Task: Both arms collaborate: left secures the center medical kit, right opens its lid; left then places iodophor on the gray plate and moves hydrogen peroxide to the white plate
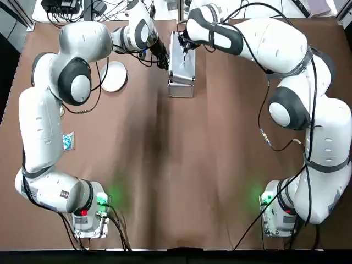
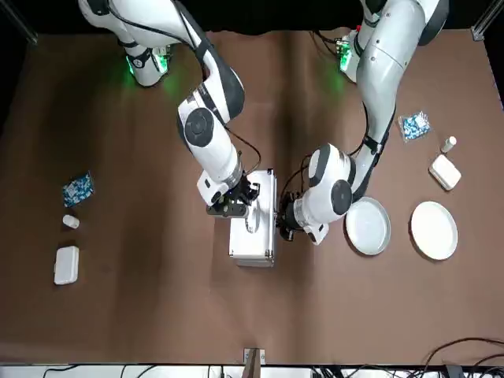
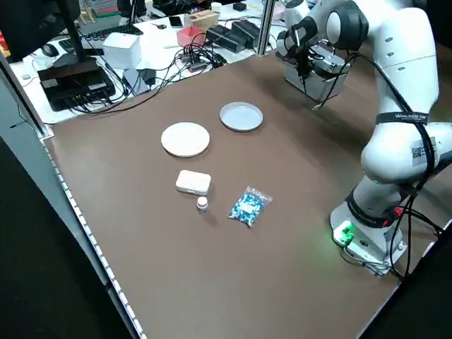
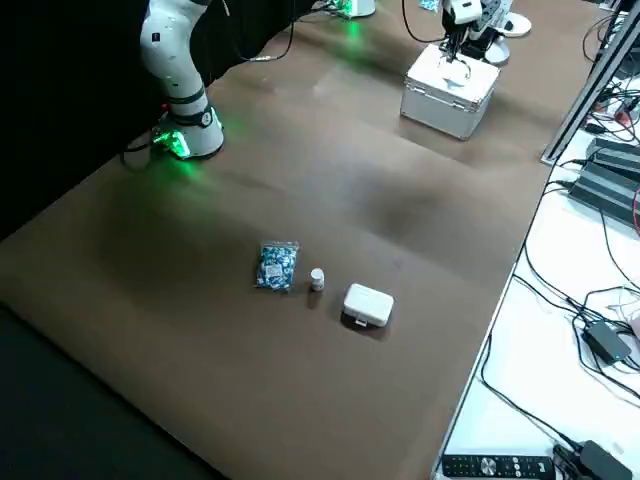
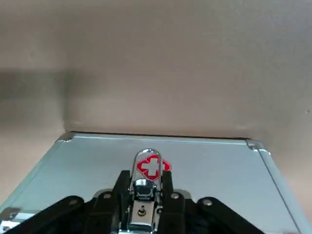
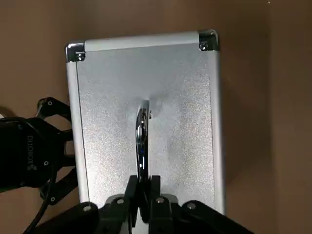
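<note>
Shows one silver-grey medical kit [image 2: 261, 236] at far center, closed, with metal corner caps [image 6: 209, 41] and a red-and-white cross [image 5: 153, 166]. Has its clasp [image 5: 142, 214] grasped by the left gripper [image 5: 145, 200], its chrome handle [image 6: 142, 141] by the right gripper [image 6: 142, 195], above. Counts one gray plate [image 2: 368, 226] and one white plate [image 2: 434, 231], far left; also, split left and right, two blue-and-white packets [image 2: 413, 126], two small bottles [image 2: 448, 144], two white cases [image 2: 445, 172].
</note>
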Robot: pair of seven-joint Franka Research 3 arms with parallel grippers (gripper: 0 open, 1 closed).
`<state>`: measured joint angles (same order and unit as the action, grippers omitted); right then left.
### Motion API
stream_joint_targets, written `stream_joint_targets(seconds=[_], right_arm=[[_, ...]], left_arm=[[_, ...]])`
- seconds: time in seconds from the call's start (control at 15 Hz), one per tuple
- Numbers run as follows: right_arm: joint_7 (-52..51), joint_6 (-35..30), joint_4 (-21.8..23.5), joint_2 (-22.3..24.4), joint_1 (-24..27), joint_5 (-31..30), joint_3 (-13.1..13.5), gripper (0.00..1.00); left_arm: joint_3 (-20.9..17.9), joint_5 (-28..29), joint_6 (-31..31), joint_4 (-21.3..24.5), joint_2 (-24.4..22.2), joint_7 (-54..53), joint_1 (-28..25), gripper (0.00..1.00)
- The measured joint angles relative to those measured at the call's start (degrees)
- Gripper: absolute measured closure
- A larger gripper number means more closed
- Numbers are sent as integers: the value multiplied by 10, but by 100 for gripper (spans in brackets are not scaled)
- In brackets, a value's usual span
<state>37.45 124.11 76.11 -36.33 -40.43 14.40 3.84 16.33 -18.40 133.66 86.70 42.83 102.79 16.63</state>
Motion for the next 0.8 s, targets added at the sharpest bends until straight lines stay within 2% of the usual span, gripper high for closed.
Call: stream_joint_targets(seconds=[0.8], right_arm=[[-30,-48,-8,8,24,14,-6,87]], left_arm=[[0,0,-1,-1,0,0,1,70]])
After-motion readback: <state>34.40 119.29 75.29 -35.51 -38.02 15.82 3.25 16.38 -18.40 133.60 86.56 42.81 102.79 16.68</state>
